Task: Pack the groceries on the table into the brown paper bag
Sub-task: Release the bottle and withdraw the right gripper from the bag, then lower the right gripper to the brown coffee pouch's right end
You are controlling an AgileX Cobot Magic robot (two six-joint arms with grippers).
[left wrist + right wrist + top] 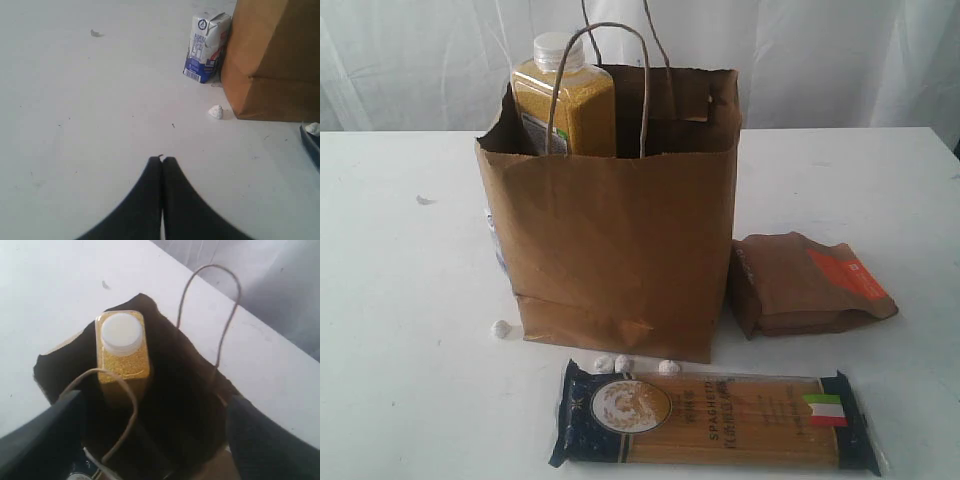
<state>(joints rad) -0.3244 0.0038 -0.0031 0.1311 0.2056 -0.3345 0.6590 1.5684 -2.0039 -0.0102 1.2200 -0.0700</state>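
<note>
The brown paper bag [610,240] stands upright mid-table with its handles up. Inside it, at the left, stands the white-capped bottle of yellow grains [565,100], also seen from above [122,345]. My right gripper [152,405] hangs over the bag's mouth [175,390], open, fingers [45,435] wide apart with nothing held. The orange-labelled brown pouch [810,282] lies right of the bag. The blue-ended spaghetti pack [715,418] lies in front of it. My left gripper [162,159] hovers shut and empty over the bare table [75,100], left of the bag [275,60].
A blue-and-white carton [206,47] stands against the bag's left side. Small white pebble-like bits [500,328] lie by the bag's base, one of them near the corner [216,111]. A white curtain [820,60] hangs behind the table.
</note>
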